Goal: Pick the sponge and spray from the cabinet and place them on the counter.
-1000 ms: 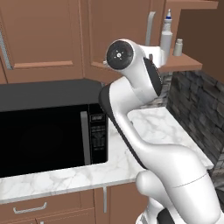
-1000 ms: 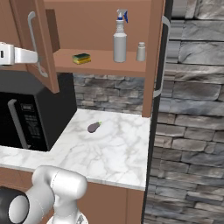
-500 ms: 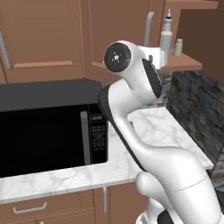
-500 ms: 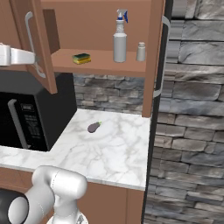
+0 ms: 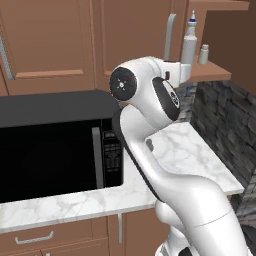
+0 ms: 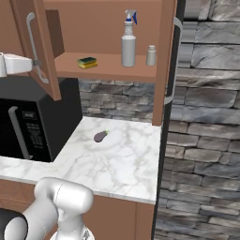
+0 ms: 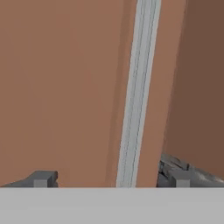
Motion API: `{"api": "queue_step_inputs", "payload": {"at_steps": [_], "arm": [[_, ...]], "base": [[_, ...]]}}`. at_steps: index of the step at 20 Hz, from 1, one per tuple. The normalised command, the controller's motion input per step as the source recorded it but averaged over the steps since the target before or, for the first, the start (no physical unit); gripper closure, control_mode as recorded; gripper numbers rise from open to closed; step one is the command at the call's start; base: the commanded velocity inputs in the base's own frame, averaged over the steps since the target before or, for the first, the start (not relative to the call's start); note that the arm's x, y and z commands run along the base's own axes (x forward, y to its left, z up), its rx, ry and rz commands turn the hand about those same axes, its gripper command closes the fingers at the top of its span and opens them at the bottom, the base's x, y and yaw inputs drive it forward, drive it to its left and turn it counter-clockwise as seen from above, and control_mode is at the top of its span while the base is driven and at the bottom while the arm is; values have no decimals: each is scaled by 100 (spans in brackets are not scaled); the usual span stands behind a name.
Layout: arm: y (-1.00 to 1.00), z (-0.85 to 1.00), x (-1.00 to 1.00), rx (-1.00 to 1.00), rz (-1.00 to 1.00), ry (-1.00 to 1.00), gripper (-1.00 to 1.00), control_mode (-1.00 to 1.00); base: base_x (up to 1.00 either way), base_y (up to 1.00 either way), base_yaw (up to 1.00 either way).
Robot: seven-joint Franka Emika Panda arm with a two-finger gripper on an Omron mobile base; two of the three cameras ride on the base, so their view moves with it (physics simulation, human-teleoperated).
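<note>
**Cabinet Door Open, Sponge and Spray Wait on the Shelf**

Brown wood and grey stone fill this kitchen, with a black microwave [image 6: 28, 126] sitting on the left of the counter [image 6: 117, 161]. The counter is white marble with grey lines in it. A small dark purple egg-shaped thing [image 6: 101, 136] lies on it.

Up above, the cabinet [image 6: 105, 68] has its doors swung open. The gripper [image 7: 107, 178] is right at the left door's long silver handle [image 7: 138, 92]. Its two tips stand wide apart, one on each side of the bar, and they hold nothing.

The sponge [image 6: 87, 62] lies flat on the wooden shelf, toward the left. It is a small block, yellow with a dark green top. It looks soft and light, so it should squash a bit when pinched. A good place to hold it is across its short sides.

The spray [image 6: 128, 41] stands upright on the same shelf, to the right of the sponge and well apart from it. It is tall, pale grey-white, with a thin neck and a blue tip on its nozzle. It is probably hard, smooth and a bit slippery, and it could tip over. The round body below the neck looks best to grab. A little white shaker [image 6: 151, 55] stands just beside it on the right, so the arm should be careful not to knock that.
</note>
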Motion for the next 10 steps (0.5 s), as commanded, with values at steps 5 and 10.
{"api": "queue_step_inputs", "payload": {"at_steps": [5, 10], "arm": [[-42, 11, -25, 5, -2, -4, -100, -100], [-37, 15, -44, 6, 0, -11, -100, -100]], "base": [[0, 0, 0], [0, 0, 0]]}}
